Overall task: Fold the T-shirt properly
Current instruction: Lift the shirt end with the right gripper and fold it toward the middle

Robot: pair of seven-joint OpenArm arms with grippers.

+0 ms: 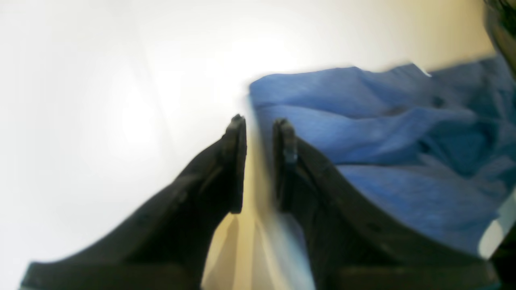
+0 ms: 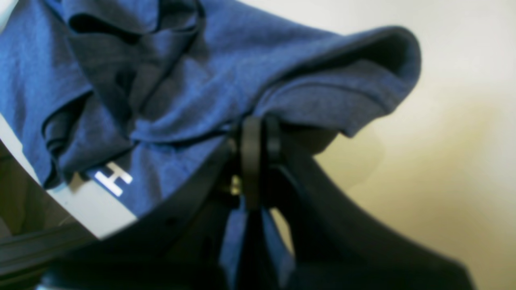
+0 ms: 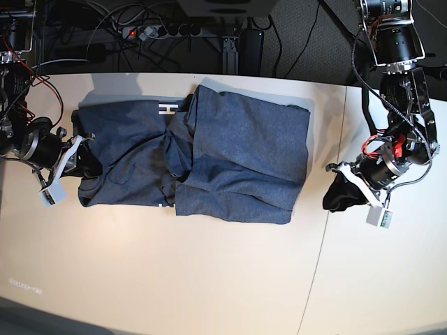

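The blue-grey T-shirt (image 3: 237, 153) lies rumpled and partly folded over itself on the pale table (image 3: 209, 279), with white lettering (image 3: 167, 108) showing near its far edge. My right gripper (image 3: 85, 162) is at the shirt's left edge. The right wrist view shows this gripper (image 2: 261, 133) shut on a bunched fold of the T-shirt (image 2: 201, 80), beside a white letter (image 2: 113, 179). My left gripper (image 3: 335, 195) is raised over bare table just right of the shirt. In the left wrist view its fingers (image 1: 260, 125) stand a little apart with nothing between them, and the T-shirt (image 1: 383, 133) lies just to their right.
A seam (image 3: 323, 230) runs across the tabletop to the right of the shirt. Behind the table's far edge are a power strip (image 3: 154, 31) and loose cables on a dark floor. Red wires (image 3: 21, 77) hang by the arm at the left.
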